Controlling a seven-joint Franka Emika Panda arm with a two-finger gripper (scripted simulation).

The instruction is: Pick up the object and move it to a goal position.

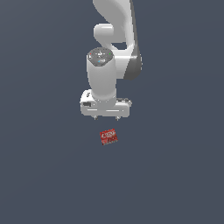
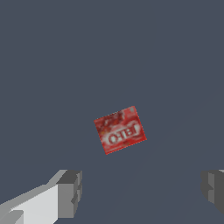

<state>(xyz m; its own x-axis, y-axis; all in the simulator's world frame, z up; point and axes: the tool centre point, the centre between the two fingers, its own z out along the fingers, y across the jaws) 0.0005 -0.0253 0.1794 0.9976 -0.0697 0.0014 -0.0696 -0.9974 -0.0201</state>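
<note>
The object (image 1: 108, 136) is a small flat red box with whitish label print, lying on the dark grey floor just below the arm's hand in the exterior view. In the wrist view the object (image 2: 120, 130) lies slightly rotated, well beyond the fingertips. My gripper (image 1: 106, 118) hangs above and slightly behind it, pointing down, its two grey fingers (image 2: 70, 192) spread wide with nothing between them. The gripper (image 2: 142, 190) is open and does not touch the box.
The white arm (image 1: 114, 39) rises from the hand toward the exterior view's top. A plain dark grey floor (image 1: 175, 175) surrounds the box; no other objects, containers or edges show in either view.
</note>
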